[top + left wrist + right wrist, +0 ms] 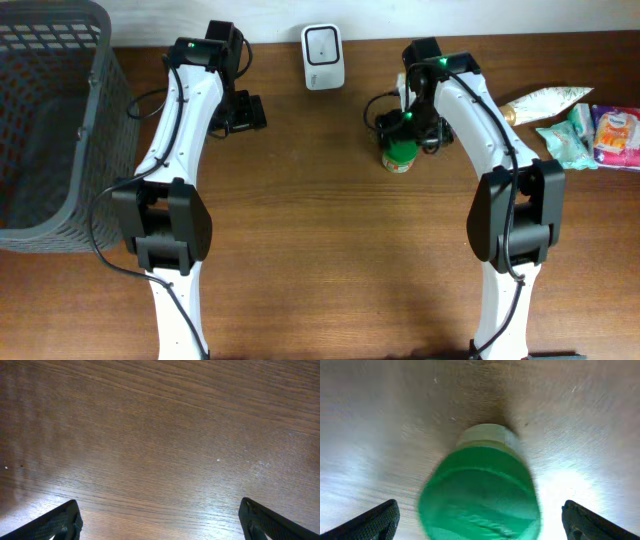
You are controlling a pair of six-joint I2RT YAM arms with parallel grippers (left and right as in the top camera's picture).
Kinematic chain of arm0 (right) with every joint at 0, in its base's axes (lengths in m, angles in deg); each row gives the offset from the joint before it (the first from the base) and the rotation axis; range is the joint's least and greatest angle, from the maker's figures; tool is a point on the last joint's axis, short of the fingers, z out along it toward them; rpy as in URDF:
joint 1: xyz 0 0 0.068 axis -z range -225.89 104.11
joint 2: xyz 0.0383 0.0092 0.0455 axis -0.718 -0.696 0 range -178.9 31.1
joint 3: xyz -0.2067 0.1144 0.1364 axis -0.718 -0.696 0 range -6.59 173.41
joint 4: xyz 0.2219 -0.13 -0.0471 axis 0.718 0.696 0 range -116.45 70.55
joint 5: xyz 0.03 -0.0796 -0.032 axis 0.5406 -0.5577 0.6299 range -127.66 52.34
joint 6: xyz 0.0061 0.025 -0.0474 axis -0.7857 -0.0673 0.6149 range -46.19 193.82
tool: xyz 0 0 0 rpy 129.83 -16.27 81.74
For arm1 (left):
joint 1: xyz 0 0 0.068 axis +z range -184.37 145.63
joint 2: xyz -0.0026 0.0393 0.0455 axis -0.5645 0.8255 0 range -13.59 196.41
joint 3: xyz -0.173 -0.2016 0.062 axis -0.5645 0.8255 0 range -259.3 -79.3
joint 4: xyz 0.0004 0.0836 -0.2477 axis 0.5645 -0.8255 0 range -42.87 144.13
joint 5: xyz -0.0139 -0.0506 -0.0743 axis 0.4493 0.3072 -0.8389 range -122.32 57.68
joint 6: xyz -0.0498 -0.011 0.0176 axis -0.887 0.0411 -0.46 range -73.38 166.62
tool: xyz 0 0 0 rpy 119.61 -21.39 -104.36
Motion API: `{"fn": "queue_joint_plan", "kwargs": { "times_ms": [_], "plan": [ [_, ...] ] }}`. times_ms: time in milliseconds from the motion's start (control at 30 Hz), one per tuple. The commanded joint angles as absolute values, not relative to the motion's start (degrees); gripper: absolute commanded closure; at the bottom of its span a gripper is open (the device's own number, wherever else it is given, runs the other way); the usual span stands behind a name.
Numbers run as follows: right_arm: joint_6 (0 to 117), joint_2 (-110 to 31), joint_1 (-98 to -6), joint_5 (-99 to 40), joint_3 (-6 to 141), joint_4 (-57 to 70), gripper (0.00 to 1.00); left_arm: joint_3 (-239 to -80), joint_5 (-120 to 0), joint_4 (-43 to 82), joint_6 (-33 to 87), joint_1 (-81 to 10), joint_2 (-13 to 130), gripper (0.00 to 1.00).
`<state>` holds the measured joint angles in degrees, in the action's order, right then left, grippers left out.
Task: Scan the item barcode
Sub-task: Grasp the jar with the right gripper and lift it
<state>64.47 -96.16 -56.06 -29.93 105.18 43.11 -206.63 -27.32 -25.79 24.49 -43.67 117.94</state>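
Green-capped jar (479,492) stands on the table (370,420) under my right gripper (479,515), whose fingers are spread wide, holding nothing; my left gripper (160,515) gapes too. Closing off-centre could topple it and spoil the scan.

basket (100,120): grey mesh plastic, far left; looks empty-ish from here
table (320,230): brown wood grain
pouch (545,100): cream, far right
teal pack (565,135): just beside the pouch
pink pack (615,135): right edge, touching the teal one

table (320,230): brown wood grain | pale strip (500,15): beyond table's far edge | light: bright glare on wood
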Motion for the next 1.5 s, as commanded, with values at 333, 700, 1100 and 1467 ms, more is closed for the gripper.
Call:
{"fn": "queue_joint_plan", "kwargs": {
  "times_ms": [333, 700, 1100, 1467],
  "plan": [
    [17.98, -96.03, -56.5, -33.67, 103.23, 39.13, 0.01, -206.13, -26.47, -25.83, 23.92, -43.67, 117.83, 0.01],
    [22.27, -96.03, -56.76, -32.8, 103.23, 39.07, 0.32, -206.13, -26.47, -25.81, 23.92, -43.67, 117.83, 0.01],
    [60.73, -96.03, -56.63, -33.43, 107.17, 41.54, 0.27, -206.13, -26.47, -25.83, 23.92, -43.67, 117.83, 0.01],
    [26.44, -96.03, -56.76, -32.78, 105.86, 45.14, 0.09, -206.13, -26.47, -25.83, 23.92, -43.67, 117.83, 0.01]
  ]
}}
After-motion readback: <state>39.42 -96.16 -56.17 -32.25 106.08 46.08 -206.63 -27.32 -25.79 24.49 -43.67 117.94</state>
